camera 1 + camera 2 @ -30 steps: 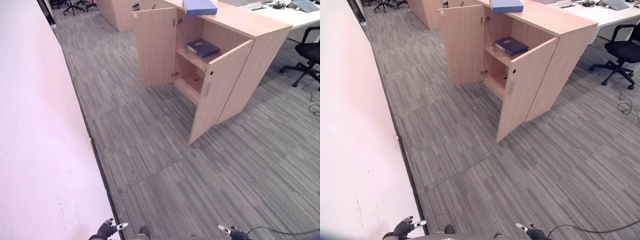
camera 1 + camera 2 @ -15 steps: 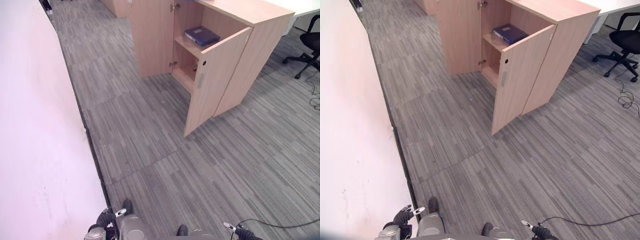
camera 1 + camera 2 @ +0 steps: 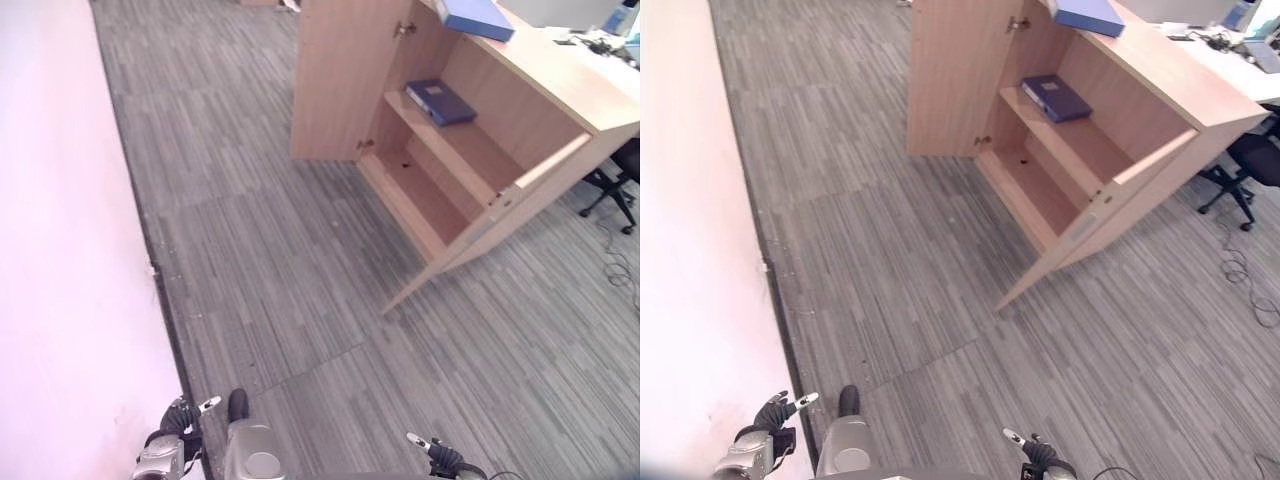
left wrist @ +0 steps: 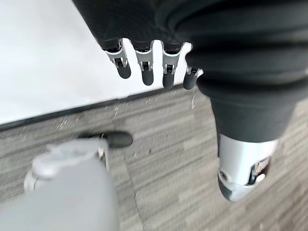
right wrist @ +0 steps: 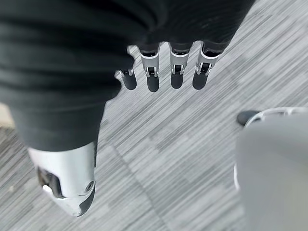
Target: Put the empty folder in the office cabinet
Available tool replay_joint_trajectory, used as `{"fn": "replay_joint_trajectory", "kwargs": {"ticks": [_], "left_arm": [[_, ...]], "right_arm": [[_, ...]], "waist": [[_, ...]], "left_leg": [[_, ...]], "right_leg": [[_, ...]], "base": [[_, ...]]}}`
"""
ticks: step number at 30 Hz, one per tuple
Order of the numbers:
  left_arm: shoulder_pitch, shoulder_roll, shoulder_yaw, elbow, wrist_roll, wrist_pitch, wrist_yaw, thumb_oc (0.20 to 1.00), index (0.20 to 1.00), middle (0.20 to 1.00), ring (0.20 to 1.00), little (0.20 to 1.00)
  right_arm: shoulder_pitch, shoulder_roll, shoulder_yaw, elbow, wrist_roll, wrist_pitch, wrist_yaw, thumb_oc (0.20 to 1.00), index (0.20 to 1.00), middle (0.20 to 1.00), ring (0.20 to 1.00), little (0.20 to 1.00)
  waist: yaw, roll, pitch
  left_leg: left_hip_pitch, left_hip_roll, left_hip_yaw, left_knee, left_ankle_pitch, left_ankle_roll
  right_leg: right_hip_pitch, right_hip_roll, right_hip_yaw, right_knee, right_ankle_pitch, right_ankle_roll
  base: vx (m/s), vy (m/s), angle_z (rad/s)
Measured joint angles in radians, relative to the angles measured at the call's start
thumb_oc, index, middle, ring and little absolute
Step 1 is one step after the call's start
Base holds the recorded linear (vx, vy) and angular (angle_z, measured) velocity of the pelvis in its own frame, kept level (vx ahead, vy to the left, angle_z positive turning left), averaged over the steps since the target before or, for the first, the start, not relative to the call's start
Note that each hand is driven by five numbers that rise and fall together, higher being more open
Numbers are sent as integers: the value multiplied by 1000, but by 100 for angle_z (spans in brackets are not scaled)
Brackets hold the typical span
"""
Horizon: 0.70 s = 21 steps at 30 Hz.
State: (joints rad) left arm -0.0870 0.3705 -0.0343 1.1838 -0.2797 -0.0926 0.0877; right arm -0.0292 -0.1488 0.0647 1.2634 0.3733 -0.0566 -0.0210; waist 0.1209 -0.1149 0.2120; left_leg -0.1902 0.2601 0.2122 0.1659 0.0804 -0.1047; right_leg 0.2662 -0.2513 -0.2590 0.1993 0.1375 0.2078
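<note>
A light wooden office cabinet (image 3: 520,120) stands ahead on the right with both doors open. A dark blue folder (image 3: 441,101) lies flat on its upper shelf, and the lower shelf (image 3: 420,195) is bare. On the cabinet's top lies a lighter blue folder (image 3: 478,17). My left hand (image 3: 182,418) hangs low beside the wall, with straight fingers (image 4: 146,71) that hold nothing. My right hand (image 3: 438,455) hangs low on the other side, and its fingers (image 5: 153,79) are straight and empty too. Both hands are far from the cabinet.
A white wall (image 3: 60,250) runs along the left. The right cabinet door (image 3: 500,215) swings out over the grey carpet (image 3: 280,250). A black office chair (image 3: 622,170) and a desk (image 3: 600,40) with small items stand behind the cabinet at the right.
The camera has moved, so I now look more squarely into the cabinet and see both shelves and its top. Both hands still hang empty at my sides.
</note>
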Motion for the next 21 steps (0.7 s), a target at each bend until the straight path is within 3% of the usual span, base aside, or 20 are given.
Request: {"fn": "replay_joint_trajectory", "kwargs": {"ticks": [1,2,3,4,5,6,8,9,10,12,14,16,17,18,20,21], "left_arm": [[13,-5,-27,10,0,5,-1,1000,1000,1000,1000,1000],[15,-18,-45,9,2,8,-7,1000,1000,1000,1000,1000],[28,-54,-46,-9,-10,10,-12,1000,1000,1000,1000,1000],[42,-81,-22,-10,-7,10,-11,1000,1000,1000,1000,1000],[41,-102,-12,-31,-6,9,-13,1000,1000,1000,1000,1000],[38,-113,-6,-39,-5,6,-12,1000,1000,1000,1000,1000],[42,-109,-12,-45,-4,5,-16,1000,1000,1000,1000,1000],[61,-106,-10,-43,-3,8,-16,1000,1000,1000,1000,1000],[64,-108,-12,-47,5,8,-16,1000,1000,1000,1000,1000],[60,-96,-22,-55,21,0,-15,1000,1000,1000,1000,1000],[62,-86,-24,-54,26,3,-10,1000,1000,1000,1000,1000],[89,-66,-54,-60,38,3,-12,1000,1000,1000,1000,1000],[103,-52,-67,-68,53,3,-13,1000,1000,1000,1000,1000],[113,-60,-70,-67,55,5,-16,1000,1000,1000,1000,1000],[125,-77,-80,-67,70,7,-21,1000,1000,1000,1000,1000],[128,-87,-82,-68,71,6,-23,1000,1000,1000,1000,1000]], "right_arm": [[-6,-19,16,-8,0,3,-2,1000,1000,1000,1000,1000],[-8,-29,23,-18,1,5,-2,1000,1000,1000,1000,1000],[-17,-31,21,-39,1,7,-1,1000,1000,1000,1000,1000],[-26,-18,16,-87,2,0,2,1000,1000,1000,1000,1000],[-25,-6,16,-123,3,-4,4,1000,1000,1000,1000,1000],[-24,-5,19,-129,3,-4,7,1000,1000,1000,1000,1000],[-28,-12,13,-171,11,-7,9,1000,1000,1000,1000,1000],[-30,-22,5,-193,30,-19,8,1000,1000,1000,1000,1000],[-16,-45,4,-192,40,-19,5,1000,1000,1000,1000,1000],[10,-88,2,-158,41,-7,-3,1000,1000,1000,1000,1000],[27,-105,-5,-149,41,-4,-10,1000,1000,1000,1000,1000],[65,-100,-27,-116,48,-4,-15,1000,1000,1000,1000,1000],[88,-98,-33,-112,49,-4,-16,1000,1000,1000,1000,1000],[96,-105,-33,-105,50,-5,-20,1000,1000,1000,1000,1000],[98,-114,-48,-97,50,-12,-23,1000,1000,1000,1000,1000],[98,-123,-49,-94,51,-14,-24,1000,1000,1000,1000,1000]], "waist": [[-9,6,0],[-12,15,5],[-14,24,6],[-19,39,9],[-19,66,0],[-21,82,-10],[-53,108,-11],[-101,137,-1],[-122,148,-8],[-128,160,-22],[-149,160,-25],[-164,137,-47],[-167,110,-63],[-163,108,-65],[-163,105,-64],[-165,108,-68]], "left_leg": [[-13,-32,24,39,-59,39],[-17,-67,54,104,-106,84],[17,-93,89,101,-159,113],[54,-107,118,61,-162,154],[100,-105,129,20,-157,158],[128,-108,135,2,-160,164],[199,-132,138,-65,-184,200],[248,-142,141,-130,-169,192],[274,-160,142,-166,-158,177],[326,-221,147,-224,-158,162],[366,-249,137,-256,-164,141],[410,-251,126,-245,-172,107],[428,-257,121,-230,-192,76],[440,-246,125,-199,-210,53],[402,-208,148,-58,-245,26],[394,-198,165,-36,-254,29]], "right_leg": [[-102,-69,2,180,73,28],[-136,-105,38,217,217,-5],[-173,-144,50,243,351,-162],[-239,-180,15,341,351,-167],[-285,-173,-96,446,198,-34],[-308,-128,-133,463,116,-16],[-413,-6,-79,532,-65,7],[-452,54,-115,523,-153,-18],[-463,65,-195,457,-180,-41],[-513,34,-323,294,-195,-67],[-539,25,-348,173,-191,-62],[-525,30,-367,92,-156,-80],[-487,36,-385,44,-94,-148],[-458,60,-380,16,-81,-289],[-386,99,-353,-79,-79,-294],[-357,118,-346,-123,-76,-285]], "base": [[205,653,26],[228,695,8],[199,526,-28],[236,528,-49],[318,585,-37],[334,561,-24],[248,278,-25],[207,145,4],[257,107,26],[293,62,12],[160,-2,27],[108,-30,51],[104,-19,21],[150,-24,0],[143,-34,-32],[137,-49,-37]]}}
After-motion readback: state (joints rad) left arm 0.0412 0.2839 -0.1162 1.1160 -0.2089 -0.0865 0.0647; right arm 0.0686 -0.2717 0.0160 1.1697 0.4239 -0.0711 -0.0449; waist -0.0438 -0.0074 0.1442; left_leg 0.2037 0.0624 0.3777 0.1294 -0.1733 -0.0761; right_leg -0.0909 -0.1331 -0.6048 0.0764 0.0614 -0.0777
